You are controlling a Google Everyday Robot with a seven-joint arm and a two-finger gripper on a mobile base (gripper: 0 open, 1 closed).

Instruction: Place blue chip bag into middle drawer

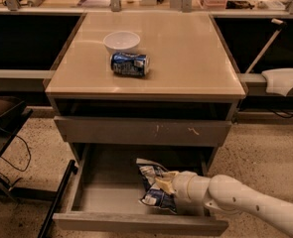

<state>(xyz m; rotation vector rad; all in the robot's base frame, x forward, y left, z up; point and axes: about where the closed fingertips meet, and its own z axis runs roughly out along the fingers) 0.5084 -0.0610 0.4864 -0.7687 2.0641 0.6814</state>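
Note:
The blue chip bag (153, 185) is a crinkly dark blue foil bag with white panels. It is inside the open middle drawer (106, 197), towards its right side, standing tilted on its lower end. My gripper (167, 183) comes in from the lower right on a white arm (245, 202) and is shut on the bag's right edge. The drawer is pulled out, with a plain grey front (136, 224) and a smooth grey floor.
A closed grey drawer front with pale scratch marks (141, 131) sits above. On the tan tabletop (185, 58) stand a white bowl (121, 41) and a blue soda can (129, 64) lying on its side. A dark frame (7, 128) stands at left.

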